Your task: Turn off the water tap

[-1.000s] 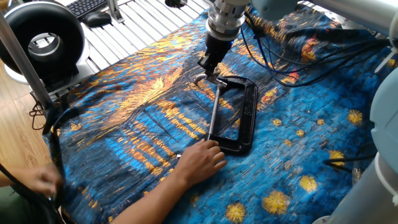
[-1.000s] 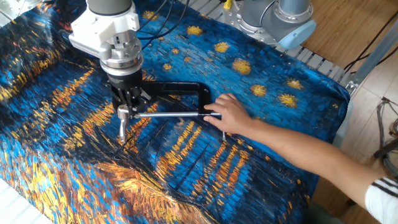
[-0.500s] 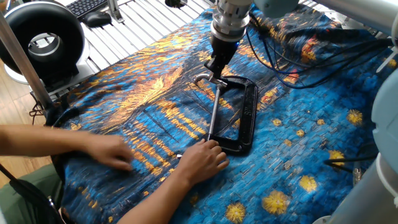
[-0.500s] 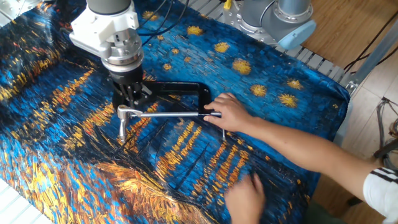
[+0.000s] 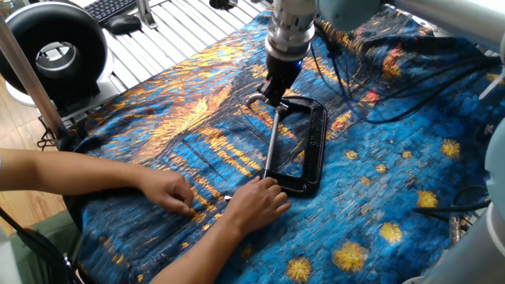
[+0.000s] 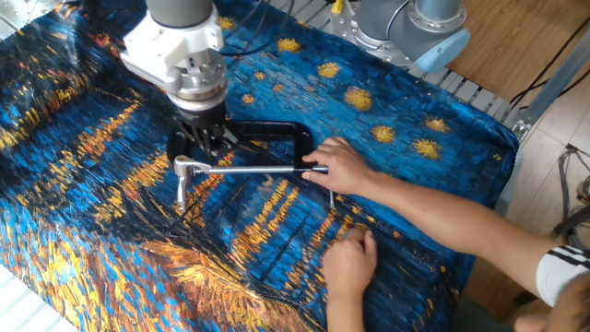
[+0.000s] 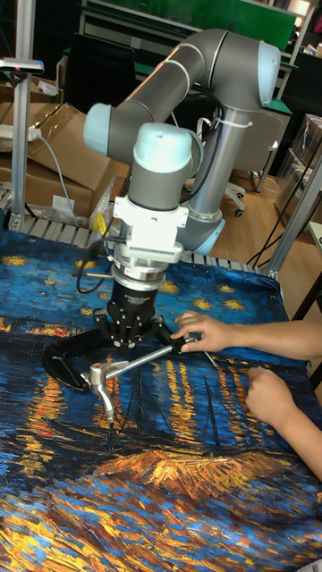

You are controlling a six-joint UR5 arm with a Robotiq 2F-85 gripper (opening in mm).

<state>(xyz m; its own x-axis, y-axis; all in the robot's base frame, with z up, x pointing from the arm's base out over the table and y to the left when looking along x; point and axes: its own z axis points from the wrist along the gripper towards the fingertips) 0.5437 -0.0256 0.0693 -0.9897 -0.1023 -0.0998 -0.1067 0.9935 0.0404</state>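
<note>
**Gripper poised over the tap at the clamp's end**

The gripper (image 6: 203,141) hangs nose-down over the blue-and-gold painted cloth (image 5: 181,118), right above the far end of the black C-clamp (image 5: 309,150). In one fixed view it sits at about twelve o'clock from the clamp's frame, its tip just beside the water tap (image 5: 257,100) — touching or a hair apart, I can't tell. The fingers are dark against the dark frame, and they are pressed together.

The water tap, small and shiny silver, sits at the end of the long silver rod (image 6: 249,170). In the other fixed view the tap (image 6: 182,169) lies at roughly seven o'clock from the gripper, with a short silver arm pointing down toward six. In the tall fixed view the same handle (image 7: 101,379) gleams at about seven o'clock below the gripper (image 7: 132,338).

A person's hand (image 6: 339,170) rests on the opposite end of the clamp, at the rod's three o'clock end in that view — pinning it to the cloth. A second hand (image 5: 175,191) lies flat on the cloth nearby, apart from the clamp.
</note>
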